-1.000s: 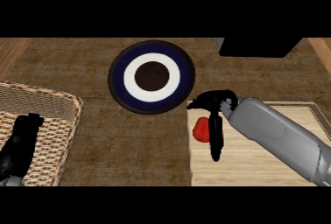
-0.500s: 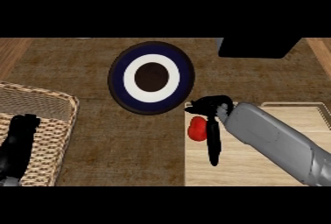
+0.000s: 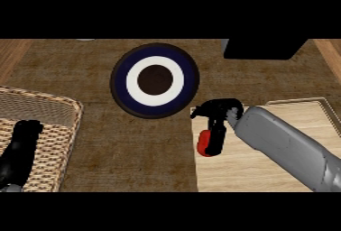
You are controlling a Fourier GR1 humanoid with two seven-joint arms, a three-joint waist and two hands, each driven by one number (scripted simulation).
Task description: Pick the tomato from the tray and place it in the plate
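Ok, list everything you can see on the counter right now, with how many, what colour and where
plate: one, dark blue rim with a white ring and dark centre, upper middle of the counter.
tomato: one, red, at the left edge of the tray, partly hidden by the right hand.
tray: one, light wood, lower right.
wicker basket: one, tan, left edge.
black box: one, top right, cut off by the view.
right hand: black, grey forearm, fingers curled round the tomato.
left hand: black, over the basket at lower left, resting.
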